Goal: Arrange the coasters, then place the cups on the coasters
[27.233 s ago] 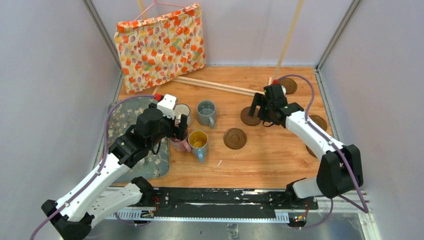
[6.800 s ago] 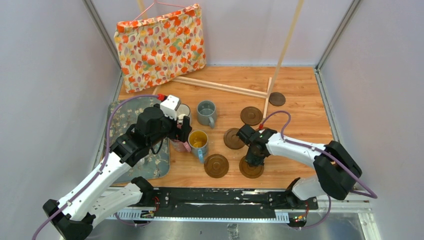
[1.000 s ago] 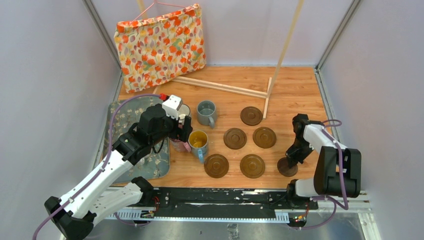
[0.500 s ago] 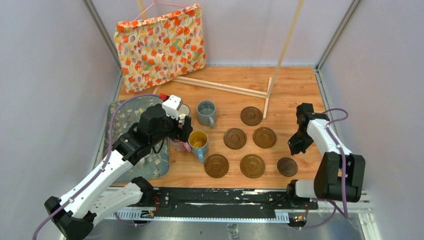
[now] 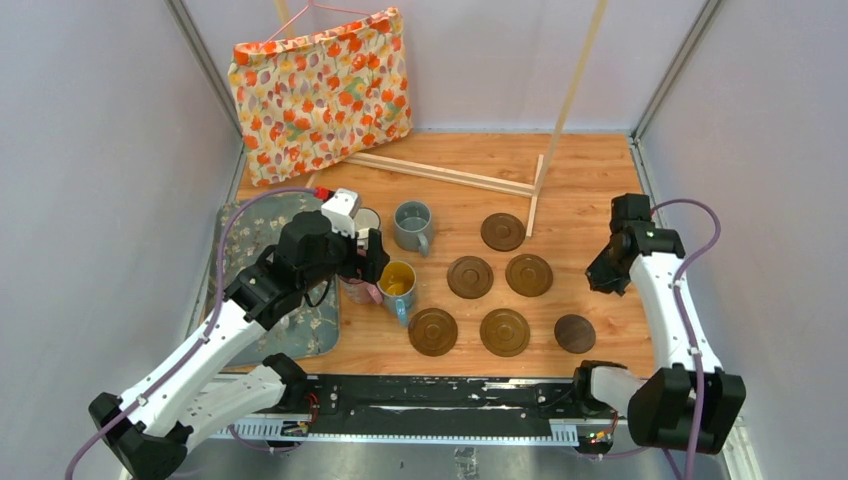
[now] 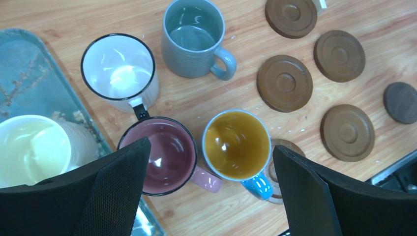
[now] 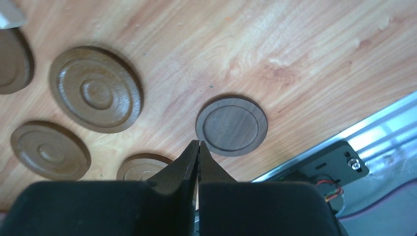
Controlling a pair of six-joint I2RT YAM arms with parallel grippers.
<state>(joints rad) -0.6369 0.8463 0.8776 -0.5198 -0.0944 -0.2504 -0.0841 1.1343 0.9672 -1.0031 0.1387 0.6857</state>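
Several dark-brown coasters lie in three rows on the wooden table, among them a back one (image 5: 503,231), a front middle one (image 5: 505,332) and the darker rightmost one (image 5: 575,333) (image 7: 231,125). My right gripper (image 5: 604,282) (image 7: 198,142) hovers shut and empty, behind and to the right of that coaster. My left gripper (image 5: 371,262) (image 6: 209,147) hangs wide open above the cups, touching none. Below it stand the pink cup (image 6: 160,155) and the blue cup with yellow inside (image 6: 237,145) (image 5: 397,283). Behind them are the grey-blue cup (image 6: 194,32) (image 5: 412,226) and the white dark-rimmed cup (image 6: 118,66). A cream cup (image 6: 32,147) stands on the grey mat.
The grey floral mat (image 5: 240,225) lies at the left edge. A flowered fabric bag (image 5: 320,90) leans on the back wall, with thin wooden sticks (image 5: 440,172) on the table before it. A black rail (image 5: 430,395) runs along the near edge.
My right gripper has left the rightmost front coaster on the table and drawn up and back to the right, still shut. The left arm has not moved.
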